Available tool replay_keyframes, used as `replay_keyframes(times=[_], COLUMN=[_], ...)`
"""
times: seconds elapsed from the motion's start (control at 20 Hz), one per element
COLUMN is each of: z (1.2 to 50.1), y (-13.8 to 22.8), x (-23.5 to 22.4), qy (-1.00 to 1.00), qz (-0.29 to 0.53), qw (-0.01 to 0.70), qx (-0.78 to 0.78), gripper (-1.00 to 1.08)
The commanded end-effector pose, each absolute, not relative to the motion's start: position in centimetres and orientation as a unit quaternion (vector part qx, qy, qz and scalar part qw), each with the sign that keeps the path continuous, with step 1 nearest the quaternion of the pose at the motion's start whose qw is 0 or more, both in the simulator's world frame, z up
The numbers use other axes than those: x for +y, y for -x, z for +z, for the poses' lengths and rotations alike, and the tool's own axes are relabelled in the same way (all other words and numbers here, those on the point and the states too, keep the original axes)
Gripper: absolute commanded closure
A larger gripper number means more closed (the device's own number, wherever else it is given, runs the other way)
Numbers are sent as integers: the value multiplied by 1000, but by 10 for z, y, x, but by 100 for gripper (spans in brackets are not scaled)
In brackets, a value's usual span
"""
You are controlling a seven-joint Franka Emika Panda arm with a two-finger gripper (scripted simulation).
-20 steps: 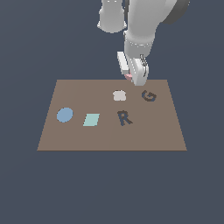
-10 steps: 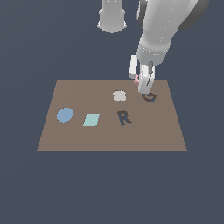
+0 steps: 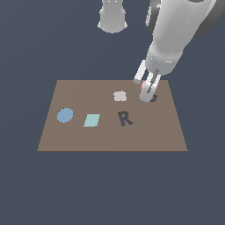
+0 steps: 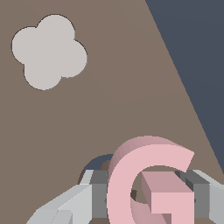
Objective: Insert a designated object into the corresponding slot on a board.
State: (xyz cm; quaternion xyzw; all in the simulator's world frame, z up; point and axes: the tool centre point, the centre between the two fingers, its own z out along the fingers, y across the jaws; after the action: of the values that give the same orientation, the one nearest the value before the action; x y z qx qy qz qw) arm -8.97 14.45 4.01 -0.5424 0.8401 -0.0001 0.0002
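On the board (image 3: 110, 136), from the exterior view's left to its right, lie a blue disc (image 3: 65, 115), a teal square (image 3: 92, 120), a pale clover shape (image 3: 120, 96) with the dark R recess (image 3: 125, 118) at its 5 o'clock, and then the gripper (image 3: 148, 91) over the far right part. The gripper is closed on the pink G (image 4: 151, 183), its fingers (image 4: 98, 194) pressed to both sides of the letter. The G hangs just above the G slot (image 3: 153, 99), which sits at 3 o'clock from the clover and shows only as a dark sliver behind the letter.
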Motion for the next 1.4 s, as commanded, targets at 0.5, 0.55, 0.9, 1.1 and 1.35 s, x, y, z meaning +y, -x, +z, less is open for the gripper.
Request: replay_keyframes(times=[0.5,0.55,0.9,1.1,1.35], z=[41,41,37,30,30], y=[63,62,61,61,61], x=[150,150,149,149,149], qy=[470,468,467,465,465], qz=[0,0,0,0,0], qw=[0,0,0,0,0], qx=[883,884,884,885,885], gripper=[108,108,108,108,-92])
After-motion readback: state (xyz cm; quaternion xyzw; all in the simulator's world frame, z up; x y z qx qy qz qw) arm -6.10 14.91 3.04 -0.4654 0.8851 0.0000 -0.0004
